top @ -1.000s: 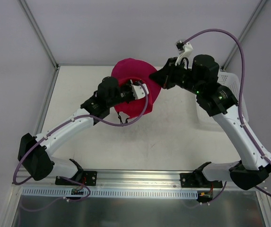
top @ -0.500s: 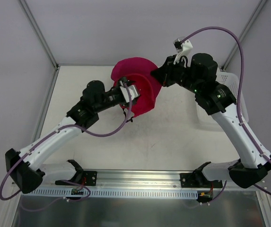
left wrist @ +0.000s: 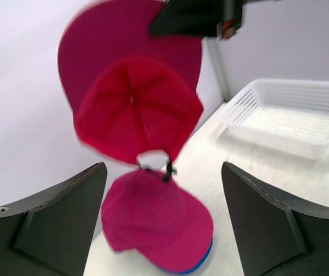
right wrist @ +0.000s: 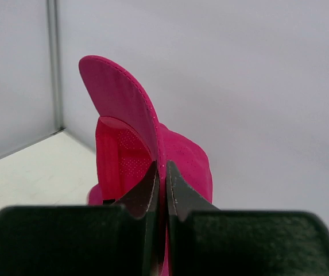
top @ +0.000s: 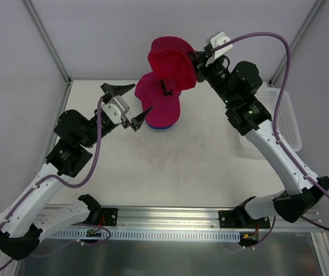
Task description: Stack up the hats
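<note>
Above the pile at the back of the bench, my right gripper pinches a soft magenta fabric cap by its curved brim.
Below it a second magenta cap lies on a royal blue cap, of which only a sliver shows. My left gripper stands wide and empty just beside them. The hanging crown may swing, so a release could land it skewed or slide it off.

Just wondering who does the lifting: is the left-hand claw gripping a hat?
No: the left gripper stands open and empty, while the right gripper pinches the raised pink hat by its brim.
</note>
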{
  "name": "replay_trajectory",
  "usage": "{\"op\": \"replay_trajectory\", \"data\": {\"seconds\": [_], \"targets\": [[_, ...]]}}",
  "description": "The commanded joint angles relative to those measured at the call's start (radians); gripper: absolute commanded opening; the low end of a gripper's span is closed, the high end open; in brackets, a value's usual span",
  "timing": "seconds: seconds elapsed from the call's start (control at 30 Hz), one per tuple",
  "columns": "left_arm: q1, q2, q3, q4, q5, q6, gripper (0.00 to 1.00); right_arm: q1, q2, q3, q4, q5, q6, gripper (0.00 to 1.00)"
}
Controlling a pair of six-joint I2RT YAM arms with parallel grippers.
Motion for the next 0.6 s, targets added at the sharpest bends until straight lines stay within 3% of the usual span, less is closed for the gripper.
{"op": "replay_trajectory", "data": {"seconds": [0.0,0.07,0.23,0.37,0.57], "targets": [[0.085,0.051,0.053,-0.035,-0.072,-0.137,0.82,-0.013,0.057,-0.061,0.493,-0.016,-0.261,0.0],[0.186,0.078,0.079,-0.066,-0.033,-0.252,0.83,-0.025,0.137,-0.028,0.544,-0.08,-0.337,0.0],[0.318,0.168,0.14,-0.118,0.013,-0.433,0.84,-0.098,0.333,0.07,0.812,-0.269,-0.438,0.0],[0.346,0.193,0.137,-0.12,0.022,-0.458,0.85,-0.143,0.528,0.143,0.99,-0.439,-0.487,0.0],[0.37,0.216,0.139,-0.123,0.005,-0.451,0.86,-0.18,0.671,0.212,1.161,-0.588,-0.482,0.0]]}}
